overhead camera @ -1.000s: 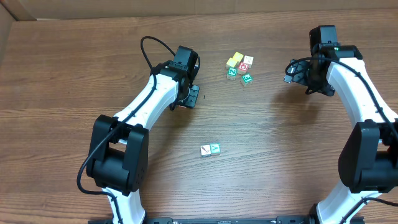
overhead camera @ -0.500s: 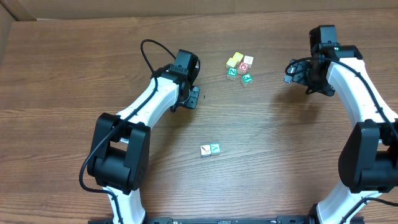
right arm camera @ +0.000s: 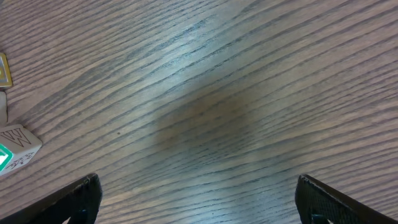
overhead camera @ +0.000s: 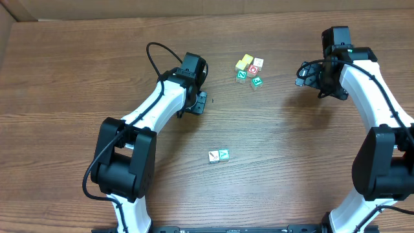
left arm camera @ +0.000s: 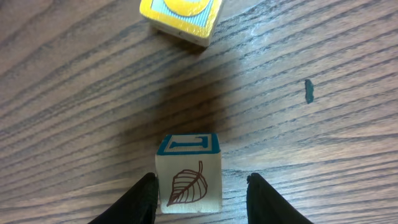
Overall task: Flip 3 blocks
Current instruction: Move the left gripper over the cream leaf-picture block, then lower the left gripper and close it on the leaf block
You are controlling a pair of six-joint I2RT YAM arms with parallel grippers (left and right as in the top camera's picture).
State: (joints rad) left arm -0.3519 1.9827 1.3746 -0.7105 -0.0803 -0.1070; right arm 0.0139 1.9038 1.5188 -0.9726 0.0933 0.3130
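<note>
Letters on the blocks
The pale block [right arm camera: 17, 143] at nine o'clock from my right wrist shows a W. The leaf block [left arm camera: 188, 180] at six o'clock from my left wrist has a leaf drawing, and I can't read its blue-framed letter.

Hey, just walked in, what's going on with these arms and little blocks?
The left gripper is low over the table, jaws straddling a leaf-picture block but not closed on it. The right gripper hangs open above the table, holding nothing. A pair of blocks sits nearer the arm bases, and a cluster of blocks lies farther back.
</note>
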